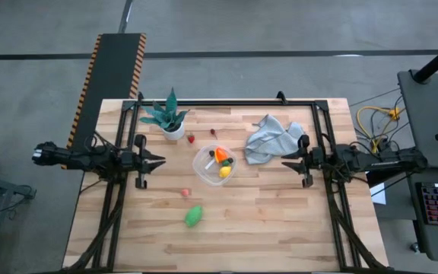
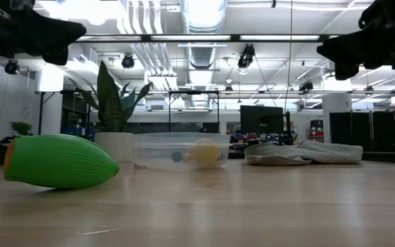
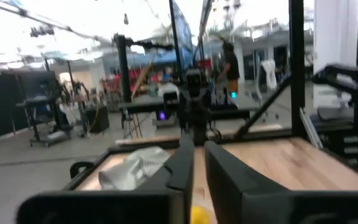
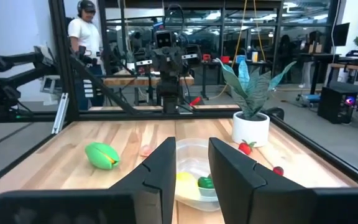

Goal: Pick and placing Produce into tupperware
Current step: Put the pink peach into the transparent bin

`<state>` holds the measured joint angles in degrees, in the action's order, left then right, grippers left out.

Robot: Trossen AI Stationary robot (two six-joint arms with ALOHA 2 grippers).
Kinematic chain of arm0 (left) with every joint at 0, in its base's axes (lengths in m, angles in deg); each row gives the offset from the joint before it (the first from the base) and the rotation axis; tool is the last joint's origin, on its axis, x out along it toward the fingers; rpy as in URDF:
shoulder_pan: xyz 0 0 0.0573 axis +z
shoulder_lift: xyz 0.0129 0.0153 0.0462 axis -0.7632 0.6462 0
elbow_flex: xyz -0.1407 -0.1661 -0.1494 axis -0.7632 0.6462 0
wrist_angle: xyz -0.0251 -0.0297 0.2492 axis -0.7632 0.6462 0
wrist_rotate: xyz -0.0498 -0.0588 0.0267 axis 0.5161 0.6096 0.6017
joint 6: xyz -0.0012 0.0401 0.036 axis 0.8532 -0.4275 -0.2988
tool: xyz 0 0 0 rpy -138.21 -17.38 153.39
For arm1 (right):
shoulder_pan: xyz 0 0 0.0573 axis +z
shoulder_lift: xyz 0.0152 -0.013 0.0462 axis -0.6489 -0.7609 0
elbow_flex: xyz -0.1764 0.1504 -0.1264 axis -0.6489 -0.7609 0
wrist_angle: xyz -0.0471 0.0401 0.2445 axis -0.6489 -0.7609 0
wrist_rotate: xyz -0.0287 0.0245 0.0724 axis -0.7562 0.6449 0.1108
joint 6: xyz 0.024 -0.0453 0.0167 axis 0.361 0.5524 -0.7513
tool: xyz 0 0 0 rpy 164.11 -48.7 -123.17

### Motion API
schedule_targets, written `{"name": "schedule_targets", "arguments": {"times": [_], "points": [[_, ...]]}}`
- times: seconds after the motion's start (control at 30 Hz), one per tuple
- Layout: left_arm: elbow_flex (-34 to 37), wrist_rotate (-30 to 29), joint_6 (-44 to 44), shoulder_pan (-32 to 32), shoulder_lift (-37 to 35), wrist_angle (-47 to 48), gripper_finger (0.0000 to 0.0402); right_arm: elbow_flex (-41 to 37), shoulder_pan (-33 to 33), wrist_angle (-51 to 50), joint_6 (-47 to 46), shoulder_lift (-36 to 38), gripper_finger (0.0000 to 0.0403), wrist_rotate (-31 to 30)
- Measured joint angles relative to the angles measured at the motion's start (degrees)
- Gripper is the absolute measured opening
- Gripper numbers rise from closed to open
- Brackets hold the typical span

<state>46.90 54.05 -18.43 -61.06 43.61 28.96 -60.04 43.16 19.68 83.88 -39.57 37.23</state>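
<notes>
The clear round tub [image 1: 214, 166] stands mid-table between both grippers and holds orange, green and yellow pieces [image 1: 224, 172]. It also shows in the right wrist view [image 4: 194, 163] and the low view [image 2: 177, 151]. A large green piece [image 1: 194, 216] [image 2: 57, 161] lies on its side nearer the near edge. A pink piece [image 1: 185, 192] lies left of the tub, and two red pieces [image 1: 191, 138] [image 1: 213, 133] lie by the plant. My left gripper [image 1: 159, 161] [image 3: 197, 168] hovers nearly closed left of the tub. My right gripper [image 1: 286, 161] [image 4: 192, 169] hovers open to its right. Both stand above the table.
A teal-leaved plant in a white pot [image 1: 170, 118] stands at the far left. A grey-blue cloth [image 1: 271, 139] lies crumpled at the far right, close to my right gripper. A black frame [image 1: 226, 101] edges the table. A person [image 4: 86, 37] stands beyond the table's left side.
</notes>
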Motion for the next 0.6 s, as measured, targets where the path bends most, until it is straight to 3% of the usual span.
{"name": "schedule_targets", "arguments": {"times": [0.3, 0.6], "points": [[-12.6, 1.0, 8.8, 0.0, 15.9, 15.2, 0.0165, 0.3, 0.0, 0.0, 0.4, 0.0, 0.0084, -1.0], [-23.2, 3.5, 17.4, 0.0, 38.5, 24.8, 0.0182, 0.3, 0.0, -0.1, 0.6, 0.0, 0.0091, -1.0]]}}
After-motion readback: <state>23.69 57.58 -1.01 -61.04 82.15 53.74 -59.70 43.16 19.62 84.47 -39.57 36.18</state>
